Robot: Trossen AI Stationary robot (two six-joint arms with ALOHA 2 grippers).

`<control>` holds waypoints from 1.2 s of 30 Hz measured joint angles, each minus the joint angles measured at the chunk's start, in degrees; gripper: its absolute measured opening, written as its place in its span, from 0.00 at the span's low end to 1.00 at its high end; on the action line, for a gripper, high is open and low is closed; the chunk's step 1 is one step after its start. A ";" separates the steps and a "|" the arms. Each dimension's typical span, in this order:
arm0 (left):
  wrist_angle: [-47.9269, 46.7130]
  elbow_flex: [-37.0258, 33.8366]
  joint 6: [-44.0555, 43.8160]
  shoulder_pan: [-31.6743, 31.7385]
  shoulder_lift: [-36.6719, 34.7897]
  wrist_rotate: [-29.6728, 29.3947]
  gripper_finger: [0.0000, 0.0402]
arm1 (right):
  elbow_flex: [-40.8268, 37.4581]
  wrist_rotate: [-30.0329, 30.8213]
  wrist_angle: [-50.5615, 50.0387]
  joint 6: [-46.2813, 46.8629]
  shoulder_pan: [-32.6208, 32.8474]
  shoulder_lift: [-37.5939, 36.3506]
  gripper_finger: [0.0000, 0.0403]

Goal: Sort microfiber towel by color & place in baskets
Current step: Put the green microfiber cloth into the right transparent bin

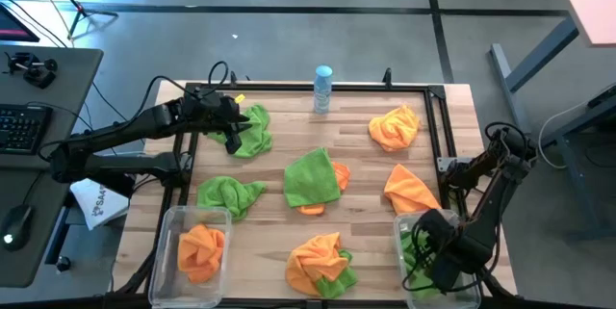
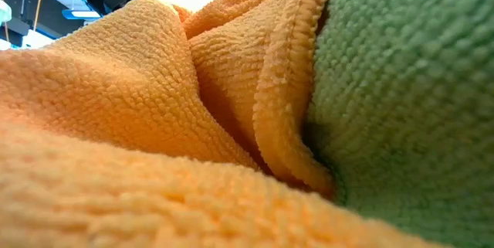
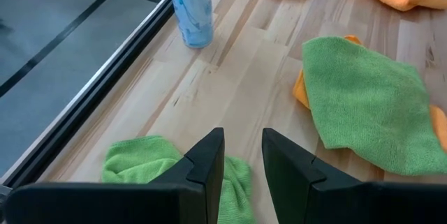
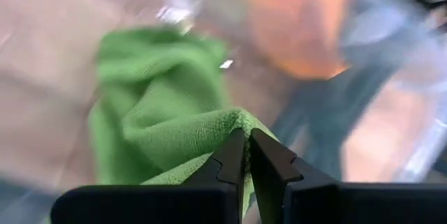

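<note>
While the left gripper hangs spread above a green towel, the right gripper pinches another green cloth over the right basket.

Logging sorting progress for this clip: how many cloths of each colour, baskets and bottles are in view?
Green cloths: 5 (one held by the right gripper, one under the left gripper)
Orange cloths: 5
Baskets: 2
Bottle: 1
Total: 13
</note>
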 joint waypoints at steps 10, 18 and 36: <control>0.02 0.00 0.11 0.02 0.00 -0.07 0.22 | 0.00 0.07 0.89 -1.10 -0.02 0.00 0.04; 0.02 0.00 0.13 0.04 0.00 -0.07 0.22 | 0.02 -0.96 8.34 -1.35 -0.43 0.00 0.05; 0.02 0.00 -2.34 0.02 0.00 -0.07 0.22 | 4.63 -0.10 4.16 -5.71 -0.40 0.00 0.41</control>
